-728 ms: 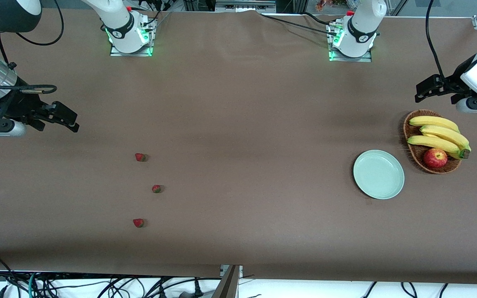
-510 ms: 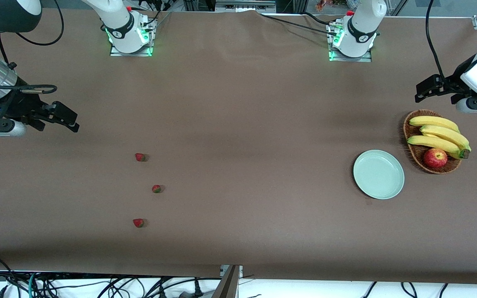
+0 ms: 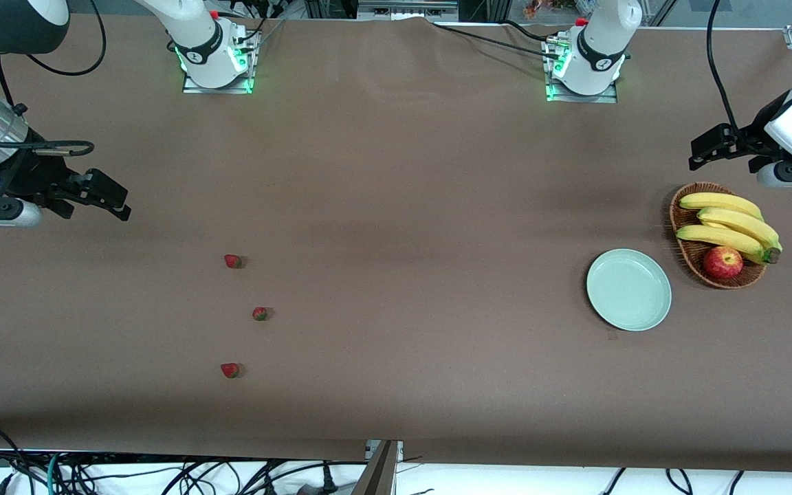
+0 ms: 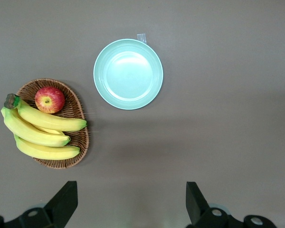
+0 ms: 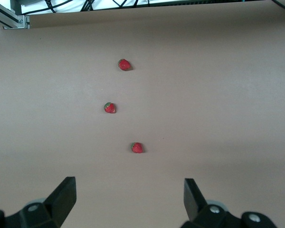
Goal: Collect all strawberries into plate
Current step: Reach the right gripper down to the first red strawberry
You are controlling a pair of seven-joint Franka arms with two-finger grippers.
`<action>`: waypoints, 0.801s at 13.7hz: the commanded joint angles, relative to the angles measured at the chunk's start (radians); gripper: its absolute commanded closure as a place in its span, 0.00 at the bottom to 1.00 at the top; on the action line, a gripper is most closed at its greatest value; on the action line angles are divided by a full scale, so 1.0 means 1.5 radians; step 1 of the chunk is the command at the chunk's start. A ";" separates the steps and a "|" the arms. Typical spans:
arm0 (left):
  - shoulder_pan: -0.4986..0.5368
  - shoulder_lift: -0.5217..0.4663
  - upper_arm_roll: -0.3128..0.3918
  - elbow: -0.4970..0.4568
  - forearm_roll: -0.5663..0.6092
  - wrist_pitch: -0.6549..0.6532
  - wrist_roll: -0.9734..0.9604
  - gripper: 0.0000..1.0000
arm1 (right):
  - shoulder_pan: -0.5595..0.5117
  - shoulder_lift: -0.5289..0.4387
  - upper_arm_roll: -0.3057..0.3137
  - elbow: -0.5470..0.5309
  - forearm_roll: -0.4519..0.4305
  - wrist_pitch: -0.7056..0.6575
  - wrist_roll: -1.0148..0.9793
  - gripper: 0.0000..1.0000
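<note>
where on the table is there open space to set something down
Widest bare stretch: between the three strawberries and the plate. Also bare: the strip in front of both bases. Crowded: the plate beside the basket at the left arm's end.

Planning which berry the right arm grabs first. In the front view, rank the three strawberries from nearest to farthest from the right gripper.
From the open right gripper:
1. Strawberry farthest from the front camera, nearest.
2. Middle strawberry, a bit toward the left arm's end.
3. Strawberry nearest the front camera, farthest.
</note>
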 commanded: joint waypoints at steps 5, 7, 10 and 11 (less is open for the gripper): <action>0.000 0.010 0.000 0.022 -0.005 -0.013 -0.001 0.00 | 0.003 0.085 0.001 0.012 -0.010 0.006 0.000 0.00; 0.000 0.010 0.000 0.022 -0.005 -0.013 -0.001 0.00 | 0.002 0.146 0.003 0.010 -0.026 0.035 -0.039 0.00; 0.000 0.010 0.000 0.022 -0.007 -0.013 -0.001 0.00 | 0.003 0.253 0.006 0.013 -0.023 0.195 -0.098 0.00; 0.000 0.010 0.000 0.022 -0.007 -0.013 -0.002 0.00 | 0.004 0.286 0.012 0.013 -0.023 0.260 -0.105 0.00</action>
